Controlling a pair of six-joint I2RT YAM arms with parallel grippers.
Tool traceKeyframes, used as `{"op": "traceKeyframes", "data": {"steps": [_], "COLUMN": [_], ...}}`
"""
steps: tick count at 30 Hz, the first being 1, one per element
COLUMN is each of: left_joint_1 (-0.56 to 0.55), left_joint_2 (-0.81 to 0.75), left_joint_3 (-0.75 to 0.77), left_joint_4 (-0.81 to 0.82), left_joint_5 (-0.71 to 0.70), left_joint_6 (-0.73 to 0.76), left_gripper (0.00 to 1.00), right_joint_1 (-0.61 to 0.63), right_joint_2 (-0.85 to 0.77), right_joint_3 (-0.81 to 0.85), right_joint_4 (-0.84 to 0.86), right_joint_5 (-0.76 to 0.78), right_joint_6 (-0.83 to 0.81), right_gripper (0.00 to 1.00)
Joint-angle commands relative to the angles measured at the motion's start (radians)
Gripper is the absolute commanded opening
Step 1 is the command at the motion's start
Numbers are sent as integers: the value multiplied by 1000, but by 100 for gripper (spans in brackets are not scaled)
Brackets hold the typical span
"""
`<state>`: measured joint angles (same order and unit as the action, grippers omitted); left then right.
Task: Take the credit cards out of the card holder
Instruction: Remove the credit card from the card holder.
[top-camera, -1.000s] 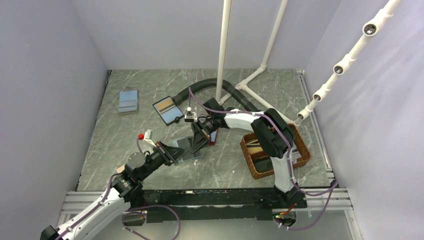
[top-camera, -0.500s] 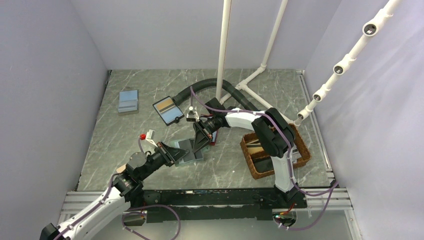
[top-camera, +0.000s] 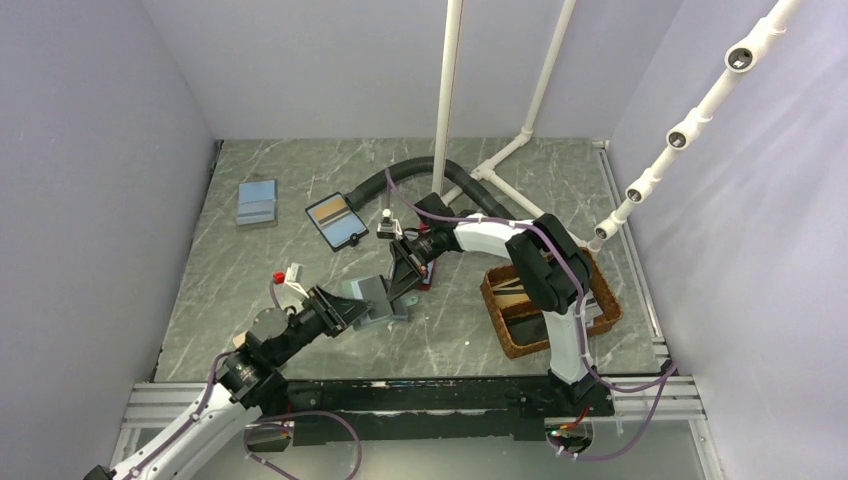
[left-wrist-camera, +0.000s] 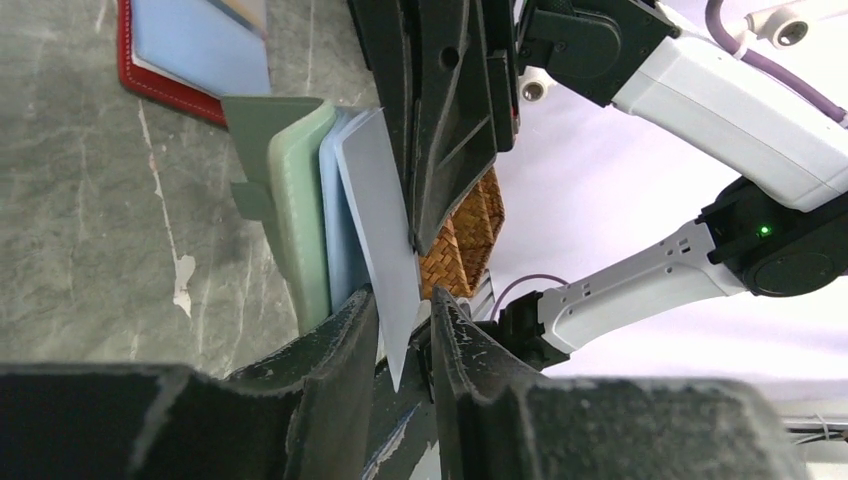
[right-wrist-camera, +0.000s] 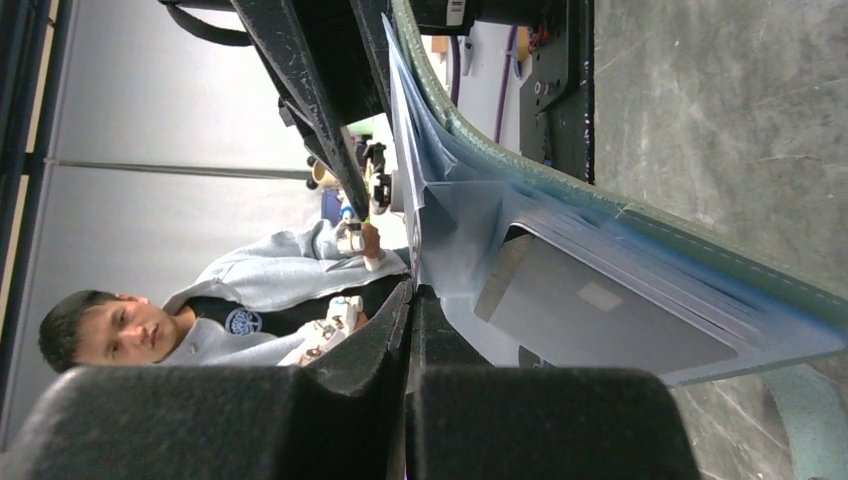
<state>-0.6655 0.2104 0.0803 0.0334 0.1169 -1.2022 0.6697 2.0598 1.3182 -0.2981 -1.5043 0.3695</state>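
On the grey marble table (top-camera: 230, 290), with the wicker basket (top-camera: 520, 345) off to the right, the two arms met at mid-table. The card holder (top-camera: 372, 296) was propped between them, tilted up off the surface, its long axis running from the left gripper (top-camera: 345, 303) toward the right gripper (top-camera: 400, 278). The left fingers were narrow and still partly open, closing on the holder's near end. A pale blue card (left-wrist-camera: 378, 220) stuck out of the far end (only one could be told apart), and the right fingers were pressed together on its thin edge. Judging by this, the draw should run along that axis, away from the left gripper, or the card could bind in its pocket.
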Motion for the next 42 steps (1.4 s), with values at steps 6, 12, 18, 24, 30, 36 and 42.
{"op": "traceKeyframes", "data": {"steps": [6,12,18,24,30,36,42], "left_joint_1": [-1,-2,-2,-2,-2,-1,-1], "left_joint_2": [-56,-63,-96,-123,-140,-153,-148], "left_joint_3": [20,15,-1,-12,-26,15,86], "left_joint_4": [-76,-109,-163,-228,-285,-469,-687], "left_joint_5": [-19,-20,-19,-15,-16,-77,-138], "left_joint_6": [-28,-32,-48,-57,-66,-79,-95], "left_gripper": [13,0,0,6,0,0,0], "right_joint_1": [-7,-10,-11,-12,-12,-29,-36], "right_joint_2": [-42,-13,18,45,57,34,-53], "right_joint_3": [-10,-8,-14,-22,-33,-18,12], "right_joint_4": [-1,-72,-119,-176,-201,-317,-444], "right_joint_5": [18,68,94,117,142,301,436], "right_joint_6": [-49,-134,-193,-271,-307,-436,-592], "right_gripper": [0,0,0,0,0,0,0]}}
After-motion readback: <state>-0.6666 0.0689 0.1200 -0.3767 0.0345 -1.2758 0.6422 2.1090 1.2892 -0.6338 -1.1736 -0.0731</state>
